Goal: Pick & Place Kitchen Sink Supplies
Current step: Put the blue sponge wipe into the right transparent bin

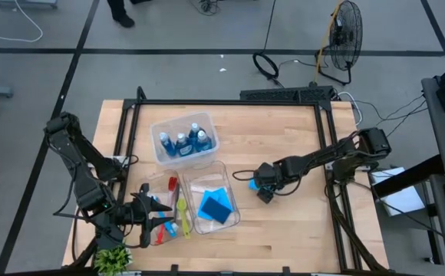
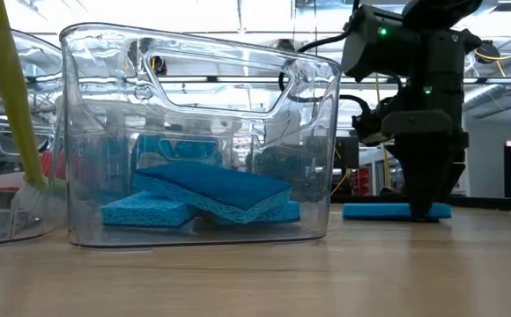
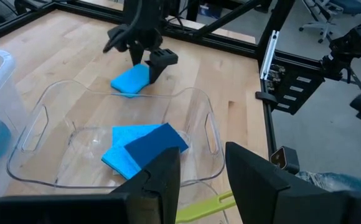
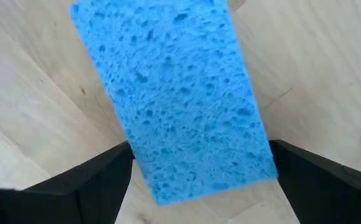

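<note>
High view: right end effector (image 1: 262,189) poised over a flat blue sponge (image 1: 254,184) lying on the pale wood surface (image 1: 284,230). Right wrist view: porous rectangular sponge (image 4: 174,93) between wide-spread fingers. Left end effector (image 1: 159,217) narrowly parted, holding nothing visible.

Overhead camera looks straight down; low camera sits level, close to the bin (image 2: 194,141); both show the loose sponge (image 1: 254,184).

The wooden desk (image 1: 284,222) carries three clear bins (image 1: 211,201) near its left-middle, a loose blue sponge (image 1: 254,184) toward centre-right, and a potted plant (image 1: 112,260) at its front-left corner.
</note>
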Robot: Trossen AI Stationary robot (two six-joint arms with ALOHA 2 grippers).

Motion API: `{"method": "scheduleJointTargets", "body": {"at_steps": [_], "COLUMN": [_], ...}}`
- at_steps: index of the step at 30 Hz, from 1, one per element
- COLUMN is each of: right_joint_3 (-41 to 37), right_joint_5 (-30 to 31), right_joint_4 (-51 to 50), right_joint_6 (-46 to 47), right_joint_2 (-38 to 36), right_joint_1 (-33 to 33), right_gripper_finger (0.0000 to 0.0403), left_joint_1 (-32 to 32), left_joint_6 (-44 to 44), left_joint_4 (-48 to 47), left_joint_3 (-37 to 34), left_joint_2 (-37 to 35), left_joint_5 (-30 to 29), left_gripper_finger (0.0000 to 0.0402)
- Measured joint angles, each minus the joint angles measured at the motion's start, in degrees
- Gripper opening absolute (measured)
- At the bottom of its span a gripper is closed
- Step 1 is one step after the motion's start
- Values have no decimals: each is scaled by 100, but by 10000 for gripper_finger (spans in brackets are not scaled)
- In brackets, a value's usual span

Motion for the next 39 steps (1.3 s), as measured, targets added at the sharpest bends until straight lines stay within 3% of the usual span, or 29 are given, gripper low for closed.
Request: {"method": "scheduleJointTargets", "body": {"at_steps": [5,10,15,25,31,39], "right_joint_3": [-16,-18,-21,-29,-160,-248], "right_joint_5": [370,669,662,778,878,1077], "right_joint_4": [-285,84,546,1133,1412,2343], "right_joint_6": [-597,-1987,-2811,-3105,-3138,-3188], "right_joint_2": [41,30,28,37,39,53], "right_joint_1": [60,159,62,-72,-72,-83], "right_gripper_finger": [346,323,320,313,258,144], "left_joint_1": [0,0,1,0,2,0], "left_joint_6": [0,0,0,0,0,0], "left_joint_4": [2,0,2,2,4,2], "left_joint_3": [0,0,0,0,0,0], "left_joint_2": [1,-1,-1,0,-1,-1], "left_joint_5": [0,1,0,0,1,1], "left_gripper_finger": [132,132,131,132,131,131]}}
